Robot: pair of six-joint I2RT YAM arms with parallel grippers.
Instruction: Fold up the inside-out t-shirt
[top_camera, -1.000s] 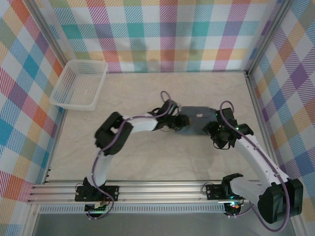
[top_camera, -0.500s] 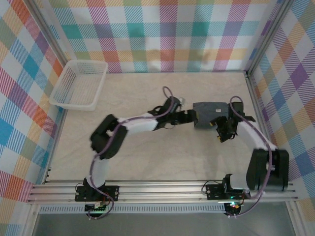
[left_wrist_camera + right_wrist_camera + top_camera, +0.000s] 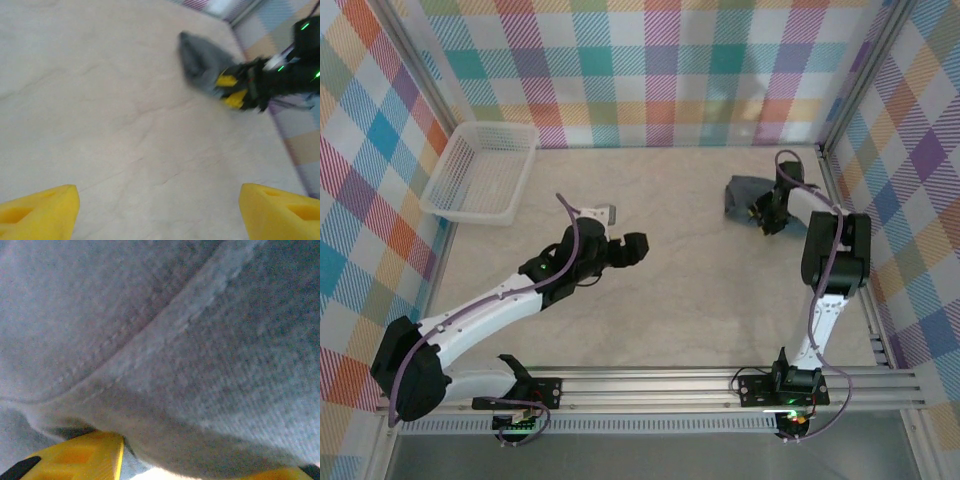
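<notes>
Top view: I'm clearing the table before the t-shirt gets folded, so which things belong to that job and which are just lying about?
Part of the job: t-shirt, bunched at the far right; right gripper, part open at the t-shirt; left gripper, open, away from it.
Just lying about: white basket, far left corner.

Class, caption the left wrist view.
Right pincer is part open at the bunched grey t-shirt, seen from the open left pincer.
</notes>
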